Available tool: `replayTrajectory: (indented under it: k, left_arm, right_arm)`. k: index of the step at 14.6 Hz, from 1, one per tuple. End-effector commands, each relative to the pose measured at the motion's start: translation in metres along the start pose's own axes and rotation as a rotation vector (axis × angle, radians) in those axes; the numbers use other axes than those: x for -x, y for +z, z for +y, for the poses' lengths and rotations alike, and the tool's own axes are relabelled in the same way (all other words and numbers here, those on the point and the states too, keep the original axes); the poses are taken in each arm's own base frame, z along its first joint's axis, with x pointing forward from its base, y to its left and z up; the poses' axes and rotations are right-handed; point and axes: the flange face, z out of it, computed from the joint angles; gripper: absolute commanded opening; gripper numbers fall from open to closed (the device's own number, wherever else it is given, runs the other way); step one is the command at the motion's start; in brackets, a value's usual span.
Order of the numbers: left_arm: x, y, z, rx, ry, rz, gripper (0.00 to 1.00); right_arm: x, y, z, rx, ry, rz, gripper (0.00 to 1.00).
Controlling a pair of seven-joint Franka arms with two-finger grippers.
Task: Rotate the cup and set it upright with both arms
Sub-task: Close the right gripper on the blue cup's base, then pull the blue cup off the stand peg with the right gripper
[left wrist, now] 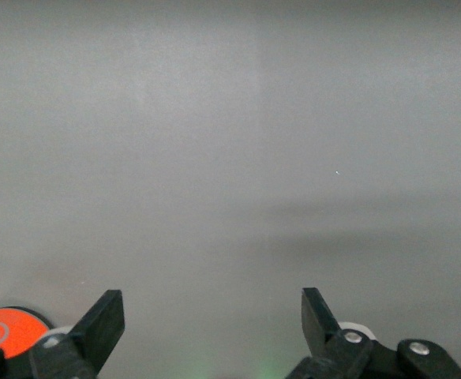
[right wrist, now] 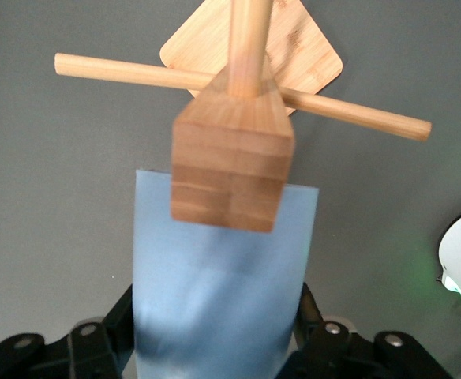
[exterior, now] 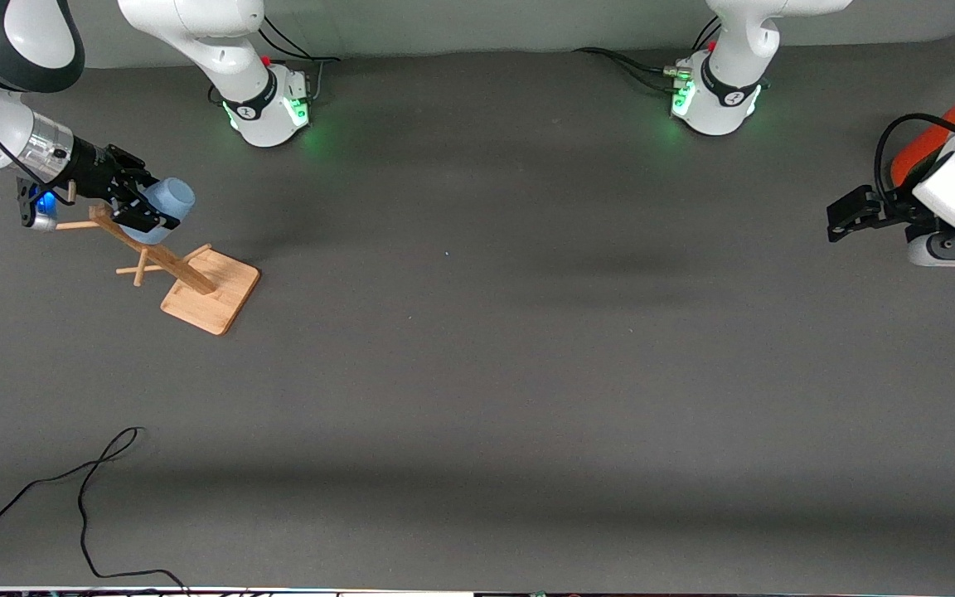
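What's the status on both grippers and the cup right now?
Right gripper shut on the cup, up by the wooden rack top. Left gripper open, waiting at its table end. Rack pegs close to cup.

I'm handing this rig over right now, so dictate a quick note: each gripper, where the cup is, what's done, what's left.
Right gripper: shut on the cup, held up in the air over the wooden rack at the right arm's end of the table.
Left gripper: fingers open, empty, waiting over bare table at the left arm's end, beside an orange can.
Done: cup grasped.
Left: rotate it with both arms and stand it upright.
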Motion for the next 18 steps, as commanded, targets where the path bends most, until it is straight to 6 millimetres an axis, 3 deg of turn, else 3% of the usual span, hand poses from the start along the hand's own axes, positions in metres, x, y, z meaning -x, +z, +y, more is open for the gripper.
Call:
replayTrajectory:
  k: [1,7,10,14,17,18]
  left_arm:
    - [0.004,-0.009,0.003,-0.003,0.004,0.013,1.00]
    - [0.004,-0.009,0.004,-0.005,0.006,0.013,1.00]
    - [0.003,-0.008,0.004,-0.005,0.006,0.010,1.00]
    - [0.003,-0.008,0.003,-0.005,0.004,0.011,1.00]
    - [0.003,-0.007,0.003,-0.006,0.004,0.011,1.00]
    - [0.002,-0.007,0.003,-0.006,0.004,0.013,1.00]
  right_arm:
    - [0.005,-0.007,0.001,-0.028,0.012,-0.002,0.54]
    - [0.022,-0.039,-0.012,-0.051,0.049,-0.036,0.51]
    - [0.051,-0.051,-0.032,-0.066,0.084,-0.041,0.51]
    - [0.123,-0.077,-0.067,-0.151,0.103,-0.096,0.51]
    - [0.202,-0.076,-0.106,-0.177,0.094,-0.097,0.51]
    - [0.230,-0.066,-0.119,-0.192,0.095,-0.075,0.51]
